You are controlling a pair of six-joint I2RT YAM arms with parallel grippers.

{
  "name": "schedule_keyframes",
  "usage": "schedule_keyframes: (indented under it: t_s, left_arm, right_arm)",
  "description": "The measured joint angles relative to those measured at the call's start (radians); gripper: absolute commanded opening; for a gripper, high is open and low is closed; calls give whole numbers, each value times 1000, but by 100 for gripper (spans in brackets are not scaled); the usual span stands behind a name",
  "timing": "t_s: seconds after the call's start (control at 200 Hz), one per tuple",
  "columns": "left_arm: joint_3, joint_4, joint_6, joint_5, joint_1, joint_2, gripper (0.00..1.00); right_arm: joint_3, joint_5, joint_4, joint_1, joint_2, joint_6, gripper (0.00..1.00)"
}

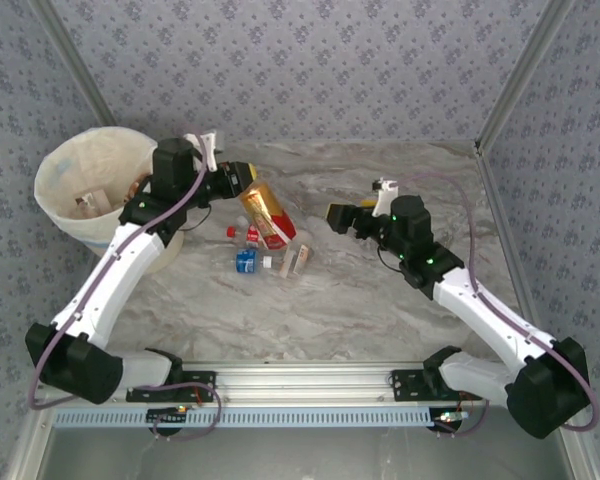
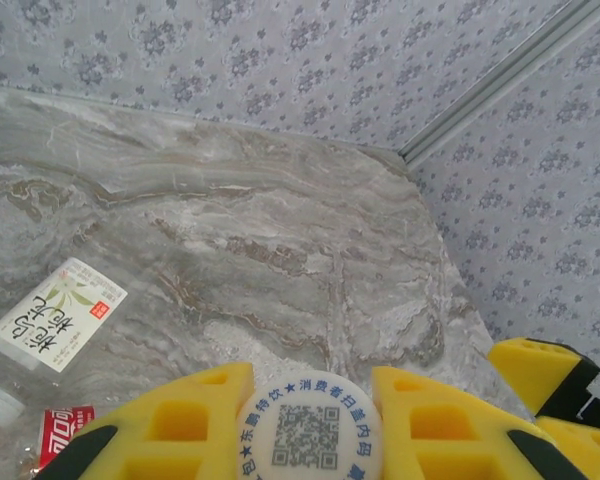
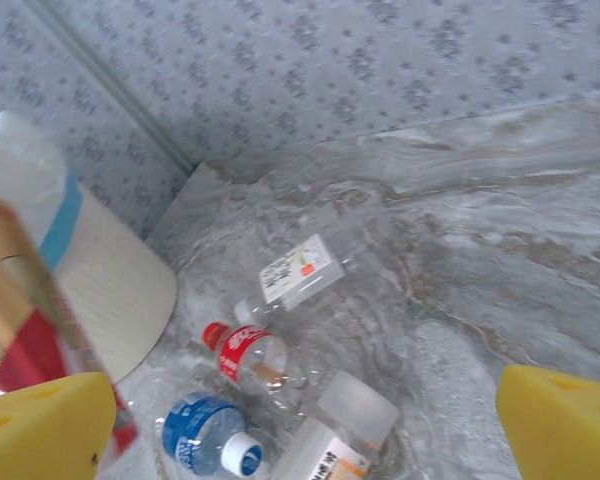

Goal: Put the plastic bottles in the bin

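Left gripper [image 2: 308, 405] clamped tight on the cap of a gold-and-red bottle [image 1: 264, 214], just beside the bin [image 1: 75, 228].
Advice: lift the bottle clear of the rim and release only above the bag. Right gripper [image 1: 338, 217] gapes wide and empty, near loose bottles [image 1: 246, 260] on the table [image 1: 360, 300].

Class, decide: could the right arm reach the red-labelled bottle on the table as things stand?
Probably yes: the right claw is open and faces the red-labelled bottle with nothing between, though the gold bottle in the left claw hangs close by.
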Motion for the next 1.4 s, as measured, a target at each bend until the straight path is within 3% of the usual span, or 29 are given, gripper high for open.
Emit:
schedule_keyframes:
  t_s: [0.37, 0.565, 0.845, 0.949, 1.159, 1.234, 1.324, 1.399]
  left_arm:
    - [47, -16, 10, -109, 42, -117, 0]
    - [237, -109, 116, -338, 98, -130, 0]
    - [353, -131, 218, -603, 273, -178, 0]
    - [353, -132, 228, -677, 380, -164, 0]
    - [341, -150, 152, -597, 628, -92, 0]
    - [308, -161, 116, -554, 671, -74, 13]
    - [265, -178, 75, -479, 697, -37, 58]
    - [241, -201, 39, -396, 716, 11, 77]
  right_arm:
    - [-32, 19, 43, -23, -16, 46, 100]
    - [-32, 16, 53, -14, -16, 46, 100]
    - [-32, 18, 53, -2, -16, 41, 100]
    - [-32, 18, 53, 0, -15, 37, 100]
    - [-31, 16, 48, 7, 0, 19, 100]
    - [-28, 13, 46, 13, 10, 12, 100]
    - [-17, 13, 36, 21, 21, 4, 100]
    - [-4, 13, 26, 28, 30, -8, 100]
